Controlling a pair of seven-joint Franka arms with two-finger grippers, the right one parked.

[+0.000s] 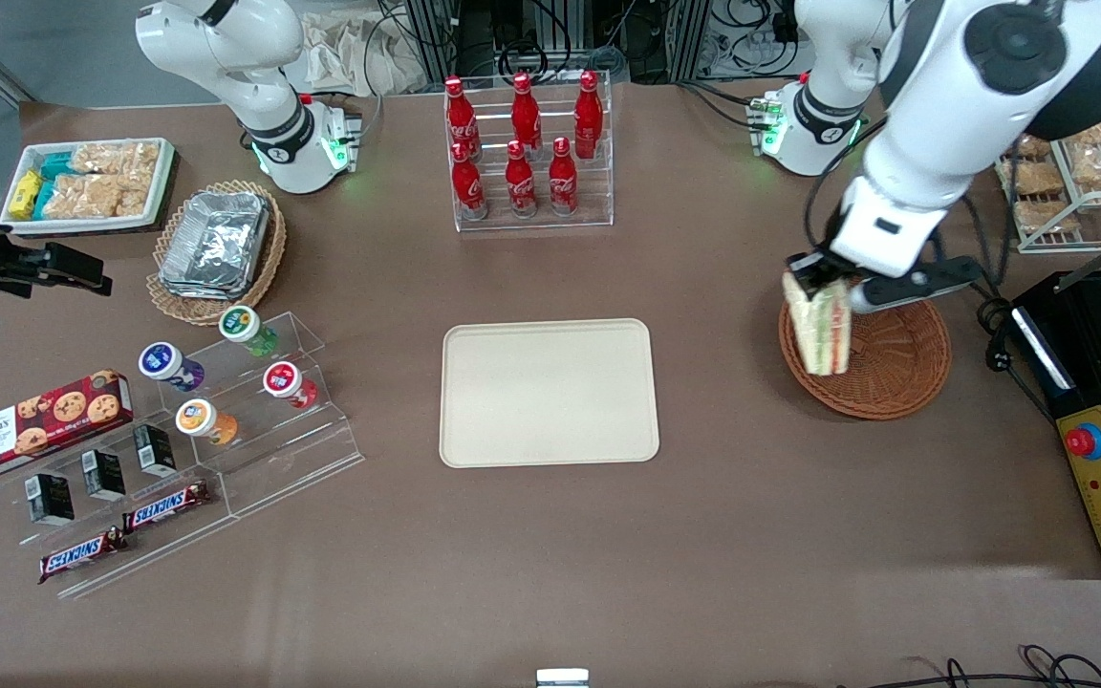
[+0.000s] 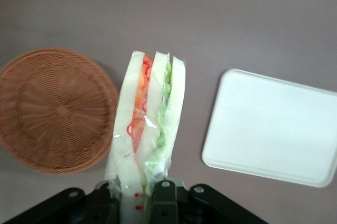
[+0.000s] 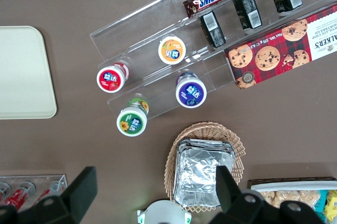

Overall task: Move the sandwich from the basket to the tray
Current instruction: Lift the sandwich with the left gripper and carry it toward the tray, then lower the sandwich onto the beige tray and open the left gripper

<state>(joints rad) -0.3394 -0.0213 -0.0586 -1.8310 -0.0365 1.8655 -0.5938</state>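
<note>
The brown desk (image 1: 723, 535) carries everything, and the beige tray (image 1: 549, 392) lies bare near its middle. Toward the working arm's end sits the round reddish-brown basket (image 1: 880, 368), empty in the left wrist view, which the front view half hides with the arm. The gripper (image 1: 823, 282) hangs above the basket's rim on the tray's side, its jaws clamped on one end of the sandwich (image 1: 823, 330), which hangs free in the air. Both the left wrist view and the front view show the wedge's cut face: three white bread slices with an orange-red layer and a green layer between, under crinkled clear wrap. The right wrist view and the front view both show the lids of the small pots from above. Readable writing: the red bottles (image 1: 522, 143) bear Coca-Cola script, a red tartan box (image 1: 39, 423) says WALKERS, and two bars (image 1: 125, 533) say SNICKERS on the clear stepped stand (image 1: 254, 459)
</note>
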